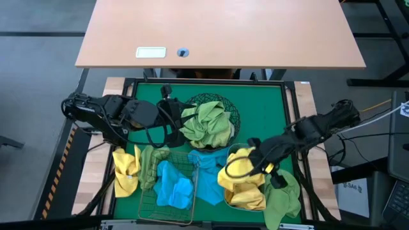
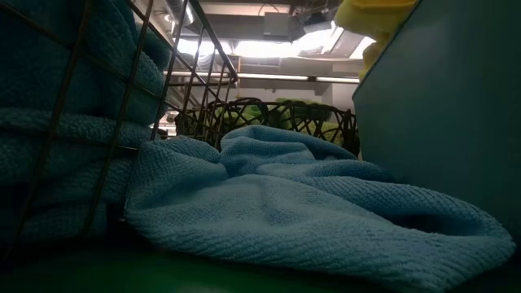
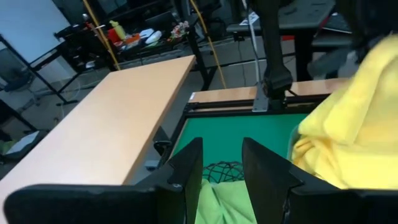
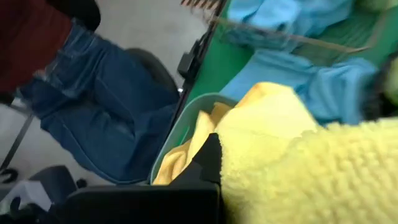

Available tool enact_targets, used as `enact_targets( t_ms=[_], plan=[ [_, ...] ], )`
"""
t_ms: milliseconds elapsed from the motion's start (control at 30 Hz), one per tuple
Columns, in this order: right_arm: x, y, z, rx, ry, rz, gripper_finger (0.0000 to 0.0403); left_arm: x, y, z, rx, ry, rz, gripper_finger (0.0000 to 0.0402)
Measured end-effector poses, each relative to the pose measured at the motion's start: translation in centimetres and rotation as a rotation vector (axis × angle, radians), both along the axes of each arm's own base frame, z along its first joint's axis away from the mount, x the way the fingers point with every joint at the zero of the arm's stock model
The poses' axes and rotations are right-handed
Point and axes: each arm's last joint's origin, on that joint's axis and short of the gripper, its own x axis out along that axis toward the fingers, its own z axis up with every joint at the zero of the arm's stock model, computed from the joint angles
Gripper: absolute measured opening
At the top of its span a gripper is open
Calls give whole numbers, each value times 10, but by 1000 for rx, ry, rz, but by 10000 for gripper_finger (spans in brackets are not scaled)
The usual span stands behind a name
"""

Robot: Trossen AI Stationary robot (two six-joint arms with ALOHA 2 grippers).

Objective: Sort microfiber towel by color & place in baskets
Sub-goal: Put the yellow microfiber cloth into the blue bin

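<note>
One yellow towel [image 1: 238, 167], soft, light and floppy, hangs clamped in the right end effector [image 1: 254, 167] over the tub [image 1: 231, 203] at five o'clock; pinch a fold. Left end effector [image 3: 222, 165] apart above the bowl [image 1: 231, 115].

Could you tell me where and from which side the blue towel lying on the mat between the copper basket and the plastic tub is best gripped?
I would pinch the raised fold at the middle of the loose blue towel, coming straight down. It lies crumpled on the green mat, with the copper wire basket on one side and the plastic tub on the other, so a side approach looks blocked.
</note>
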Motion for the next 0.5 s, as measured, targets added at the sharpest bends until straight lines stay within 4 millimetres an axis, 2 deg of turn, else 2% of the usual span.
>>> enact_targets(
  t_ms=[100,300,500],
  plan=[
    [6,7,-24,7,21,26,0,0,-1,0,-8,3,-20,107],
    [16,13,-85,27,68,56,0,0,-1,0,-8,5,-22,107],
    [15,2,-147,-35,146,-1,0,0,-1,0,-5,6,-23,107]
  ],
)
